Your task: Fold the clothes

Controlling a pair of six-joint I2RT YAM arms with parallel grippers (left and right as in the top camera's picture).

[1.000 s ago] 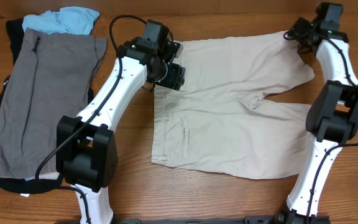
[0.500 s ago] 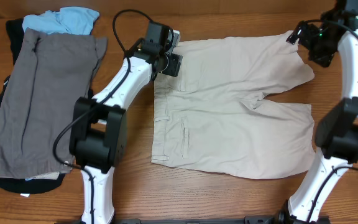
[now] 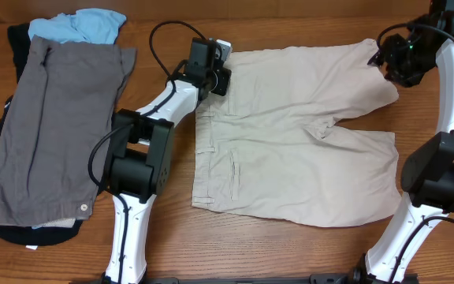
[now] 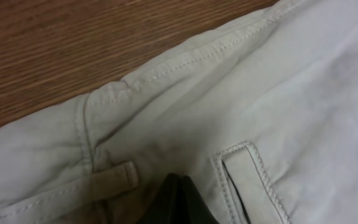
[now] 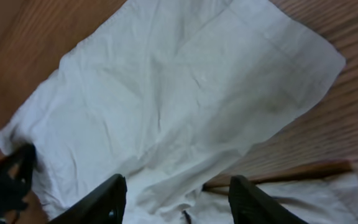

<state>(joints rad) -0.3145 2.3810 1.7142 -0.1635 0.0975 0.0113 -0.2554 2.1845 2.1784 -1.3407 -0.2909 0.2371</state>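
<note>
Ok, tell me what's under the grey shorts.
Past the edges of the grey shorts a black garment shows, and a light-blue garment pokes out at the top. Anything else beneath is covered.

Matt, creased cream cloth shorts (image 3: 290, 142) lie on grained wooden table (image 3: 290, 252).

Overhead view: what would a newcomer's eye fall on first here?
The beige shorts stand out first, spread flat across the middle of the wooden table. An arm works at each far corner: the left gripper is closed at the waistband corner, and the right gripper is open above the far leg's hem. On the left lies a pile with grey shorts on top and a light-blue garment behind.
</note>
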